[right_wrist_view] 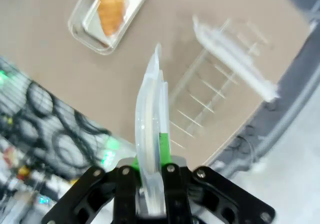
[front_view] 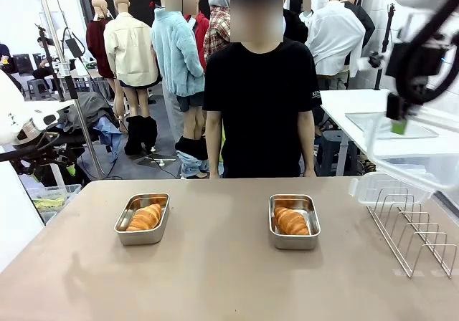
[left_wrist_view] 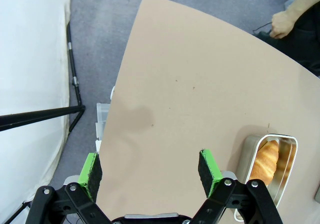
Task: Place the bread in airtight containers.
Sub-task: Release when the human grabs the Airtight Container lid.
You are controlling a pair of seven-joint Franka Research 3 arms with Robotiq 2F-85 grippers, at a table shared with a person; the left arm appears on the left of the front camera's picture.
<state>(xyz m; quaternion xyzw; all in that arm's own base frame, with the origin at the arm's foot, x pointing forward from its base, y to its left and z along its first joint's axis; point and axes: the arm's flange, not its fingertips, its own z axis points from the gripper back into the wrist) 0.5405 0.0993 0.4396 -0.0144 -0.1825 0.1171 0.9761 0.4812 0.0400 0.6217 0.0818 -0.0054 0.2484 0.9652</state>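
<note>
Two steel airtight containers stand on the tan table, the left one [front_view: 142,219] and the right one [front_view: 294,222]. Each holds one golden bread, a croissant, left [front_view: 145,217] and right [front_view: 292,221]. High at the right, my right gripper [front_view: 399,120] is shut on a clear plastic lid [front_view: 405,160], which hangs above the wire rack. In the right wrist view this gripper [right_wrist_view: 150,151] pinches the lid [right_wrist_view: 149,109] edge-on, with a filled container [right_wrist_view: 107,14] far below. My left gripper [left_wrist_view: 150,169] is open above bare table, with a container [left_wrist_view: 267,159] and its bread [left_wrist_view: 265,159] to its right.
A wire rack [front_view: 416,231] stands at the table's right edge with a second clear lid [front_view: 373,188] leaning in it. A person in a black T-shirt [front_view: 262,99] stands at the far side, one hand [left_wrist_view: 282,21] by the edge. Bins sit off the table's left.
</note>
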